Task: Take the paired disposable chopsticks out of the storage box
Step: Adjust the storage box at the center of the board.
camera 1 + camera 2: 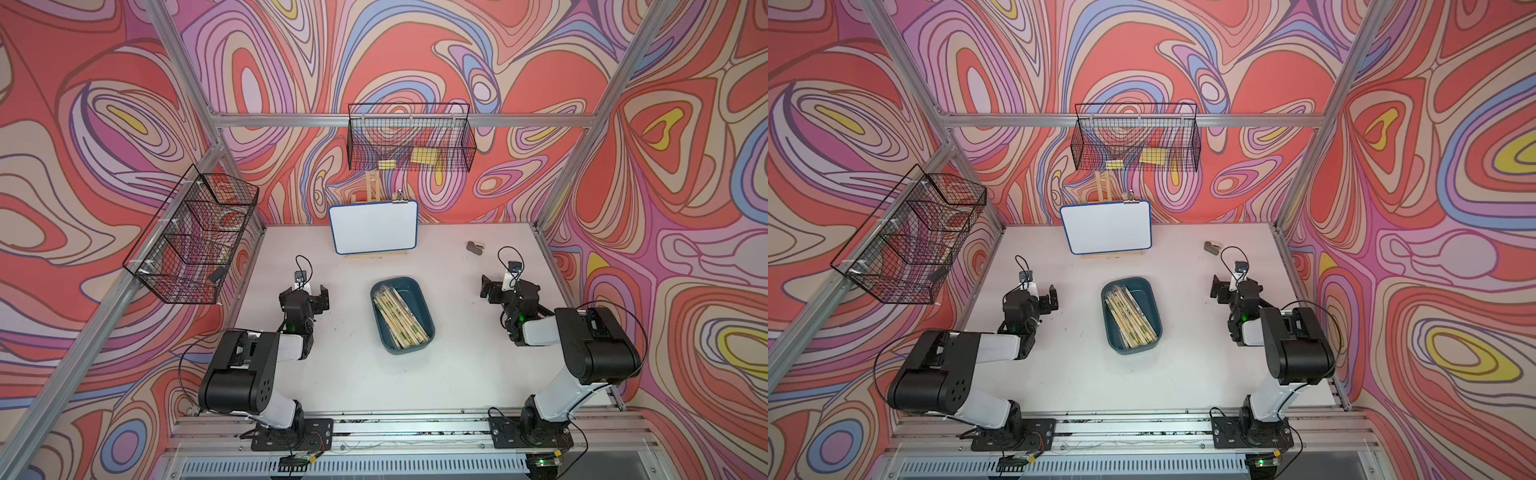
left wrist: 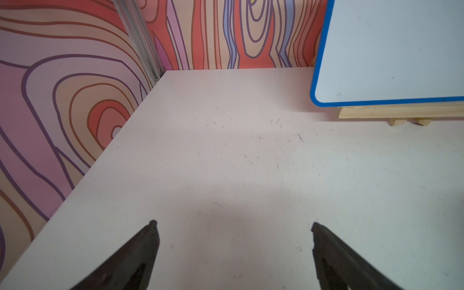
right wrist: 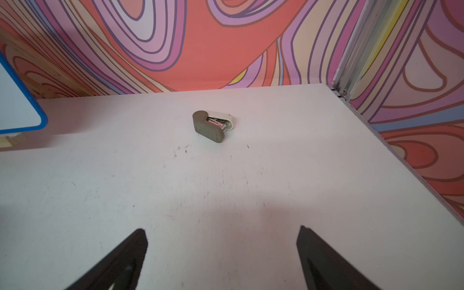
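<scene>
The storage box (image 1: 417, 288) (image 1: 1145, 291), a shallow teal tray, lies on the white table between the two arms in both top views. Several paired disposable chopsticks (image 1: 398, 318) (image 1: 1128, 320) lie inside it in clear sleeves, bunched toward its left side. My left gripper (image 1: 305, 294) (image 1: 1034, 297) hovers left of the box, open and empty. The right gripper (image 1: 507, 286) (image 1: 1235, 289) hovers right of the box, also open and empty. Both wrist views show table between wide-apart fingers, bare in the left, with the stapler ahead in the right. Box and chopsticks are out of both wrist views.
A blue-framed whiteboard (image 1: 373, 226) (image 1: 1106, 226) (image 2: 389, 50) stands on a wooden easel at the back centre. A small brown stapler (image 1: 475, 247) (image 1: 1212, 246) (image 3: 213, 125) lies back right. Black wire baskets hang on the back wall (image 1: 409, 141) and left wall (image 1: 191, 237).
</scene>
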Controlling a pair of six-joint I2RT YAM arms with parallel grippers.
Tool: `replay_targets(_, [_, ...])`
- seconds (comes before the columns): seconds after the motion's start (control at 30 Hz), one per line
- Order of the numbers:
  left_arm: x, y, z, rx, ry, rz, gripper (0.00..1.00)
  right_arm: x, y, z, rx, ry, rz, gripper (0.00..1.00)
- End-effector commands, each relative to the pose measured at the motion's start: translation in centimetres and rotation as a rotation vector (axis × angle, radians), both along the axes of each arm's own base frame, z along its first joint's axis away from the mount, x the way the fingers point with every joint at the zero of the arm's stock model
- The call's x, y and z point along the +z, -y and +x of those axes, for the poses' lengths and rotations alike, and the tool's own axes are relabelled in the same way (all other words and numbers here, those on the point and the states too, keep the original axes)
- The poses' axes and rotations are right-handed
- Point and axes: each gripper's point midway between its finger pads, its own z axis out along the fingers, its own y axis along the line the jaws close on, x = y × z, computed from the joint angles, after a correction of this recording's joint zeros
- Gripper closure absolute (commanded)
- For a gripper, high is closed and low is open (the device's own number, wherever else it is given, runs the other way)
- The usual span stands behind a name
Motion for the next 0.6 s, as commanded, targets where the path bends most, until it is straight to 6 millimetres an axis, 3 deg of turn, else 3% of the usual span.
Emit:
replay_targets(0.0, [-0.25, -0.08, -0.06, 0.003, 0.001, 0.011, 0.0, 0.44, 0.06, 0.08, 0.001, 0.013, 0.007, 0.02])
replay_targets(0.57, [-0.41, -0.16, 0.07, -0.009, -0.008, -0.008, 0.0, 0.28, 0.07, 0.12, 0.001, 0.009, 0.008, 0.02])
